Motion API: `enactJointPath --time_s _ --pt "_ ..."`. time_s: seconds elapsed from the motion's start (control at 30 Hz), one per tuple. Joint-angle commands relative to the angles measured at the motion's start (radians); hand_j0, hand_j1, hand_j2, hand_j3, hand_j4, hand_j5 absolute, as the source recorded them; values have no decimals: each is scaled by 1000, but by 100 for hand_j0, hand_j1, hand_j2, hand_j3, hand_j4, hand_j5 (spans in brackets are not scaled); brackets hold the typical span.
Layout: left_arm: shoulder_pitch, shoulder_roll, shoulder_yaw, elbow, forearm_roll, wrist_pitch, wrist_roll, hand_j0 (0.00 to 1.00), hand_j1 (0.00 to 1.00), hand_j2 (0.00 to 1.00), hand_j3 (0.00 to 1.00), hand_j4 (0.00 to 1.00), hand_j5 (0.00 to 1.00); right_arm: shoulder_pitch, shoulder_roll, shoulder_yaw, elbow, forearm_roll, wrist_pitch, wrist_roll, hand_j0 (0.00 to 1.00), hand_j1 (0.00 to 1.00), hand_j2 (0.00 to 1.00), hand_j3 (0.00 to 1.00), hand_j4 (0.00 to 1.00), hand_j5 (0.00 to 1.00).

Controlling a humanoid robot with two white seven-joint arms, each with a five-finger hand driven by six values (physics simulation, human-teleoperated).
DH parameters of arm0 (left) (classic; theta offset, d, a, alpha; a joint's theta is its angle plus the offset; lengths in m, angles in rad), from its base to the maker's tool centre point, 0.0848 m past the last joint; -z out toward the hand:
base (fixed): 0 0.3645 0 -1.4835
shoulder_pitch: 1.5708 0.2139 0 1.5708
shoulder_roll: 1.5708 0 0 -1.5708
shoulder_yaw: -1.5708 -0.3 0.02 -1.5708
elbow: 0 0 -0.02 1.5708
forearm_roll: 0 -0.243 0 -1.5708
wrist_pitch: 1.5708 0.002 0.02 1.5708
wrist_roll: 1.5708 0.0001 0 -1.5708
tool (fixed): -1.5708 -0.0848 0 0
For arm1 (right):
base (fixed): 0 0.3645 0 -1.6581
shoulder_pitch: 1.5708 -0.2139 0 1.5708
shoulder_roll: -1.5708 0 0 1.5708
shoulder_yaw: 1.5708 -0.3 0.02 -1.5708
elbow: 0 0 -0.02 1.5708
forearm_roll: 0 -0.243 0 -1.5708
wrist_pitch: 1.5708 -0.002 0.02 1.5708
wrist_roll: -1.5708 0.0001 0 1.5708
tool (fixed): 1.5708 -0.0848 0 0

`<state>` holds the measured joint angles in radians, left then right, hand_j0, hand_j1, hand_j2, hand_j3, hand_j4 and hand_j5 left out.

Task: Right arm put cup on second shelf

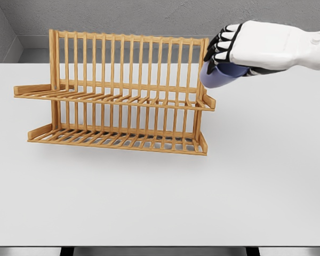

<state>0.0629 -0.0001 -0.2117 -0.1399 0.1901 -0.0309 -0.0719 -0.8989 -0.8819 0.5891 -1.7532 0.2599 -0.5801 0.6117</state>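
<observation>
Head view, the only view: right hand comes in from the upper right of the frame, fingers curled tight around the blue cup, which hangs tilted under the palm, its body poking out toward lower left. The cup is held in the air at the upper right end of the wooden rack, just beside the rack's right end post, seemingly a bit above the upper shelf level; whether it touches the post cannot be told. Left hand not in frame. Risks, as judgement: the cup sits at the very end of the rack, so a straight move left could knock it against the right post or the tall back slats and shove the light rack across the table. The grip looks like it covers only the cup's top part, so a bump could twist it loose. The cup is tilted; released like this it would likely land on its side and roll along or between the shelf slats, or tip off the open front edge. Releasing too far right would drop it past the shelf's end lip onto the table. The lower shelf lies straight under, so a cup slipping through or off could end on the wrong level. Around: nothing else on the white table, both shelves bare, grey wall behind. In the way: only the rack's own right post and end lip.
</observation>
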Motion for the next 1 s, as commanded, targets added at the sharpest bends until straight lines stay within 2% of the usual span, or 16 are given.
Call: enactJointPath --time_s 0.0,0.73,0.77,0.8,0.83,0.97 --pt "0 0 0 0 0 0 0 100 100 100 100 100 100 -2 17 40 0 -4 2 -1 61 61 61 61 61 61" --pt "0 0 0 0 0 0 0 100 100 100 100 100 100 -23 50 126 1 -2 5 -1 62 62 62 62 62 62" --pt "0 0 0 0 0 0 0 100 100 100 100 100 100 -23 52 127 0 -2 6 -1 64 64 64 64 64 64" --pt "0 0 0 -1 0 0 0 100 100 100 100 100 100 -23 52 127 0 -2 6 -1 89 89 89 89 89 89" --pt "0 0 0 0 0 0 0 100 100 100 100 100 100 -23 50 127 0 -2 6 -1 100 100 100 100 100 100" --pt "2 0 0 -1 0 0 0 100 100 100 100 100 100 -29 47 112 0 -2 5 -1 100 100 100 100 100 100"
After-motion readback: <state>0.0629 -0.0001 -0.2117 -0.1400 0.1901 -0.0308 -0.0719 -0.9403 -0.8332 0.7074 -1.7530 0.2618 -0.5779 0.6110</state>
